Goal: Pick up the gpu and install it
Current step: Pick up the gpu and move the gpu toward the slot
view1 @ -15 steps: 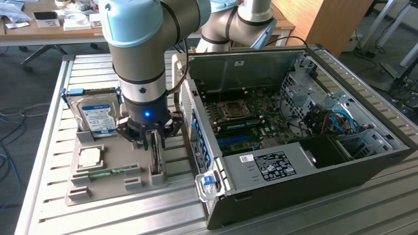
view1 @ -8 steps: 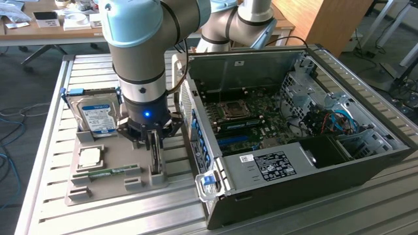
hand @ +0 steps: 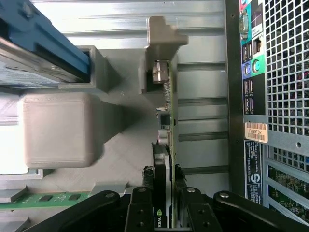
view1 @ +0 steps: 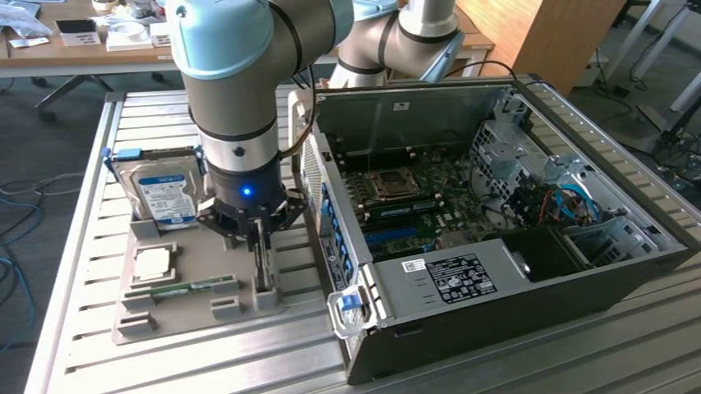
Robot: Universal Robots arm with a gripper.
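Gripping stage, by the look of it. The gpu [hand: 166, 145] stands on edge in a slot of the grey holder tray [view1: 192, 308] on the desk [view1: 66, 246], just beside the open computer case [view1: 613, 246]. Jaws straddle the card's top edge and are still part open, not yet clamped on its faces. Judgement: the grip should sit square and centred. Any pull should run straight along the slot, clear of the case wall and the hard drive [view1: 164, 193].

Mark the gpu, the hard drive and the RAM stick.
gpu [hand: 161, 174]: wrist view, on the black heatsink, seen edge-on.
hard drive [view1: 164, 195]: exterior view, on the blue-white label.
RAM stick [view1: 180, 288]: exterior view, on the middle of the green board.
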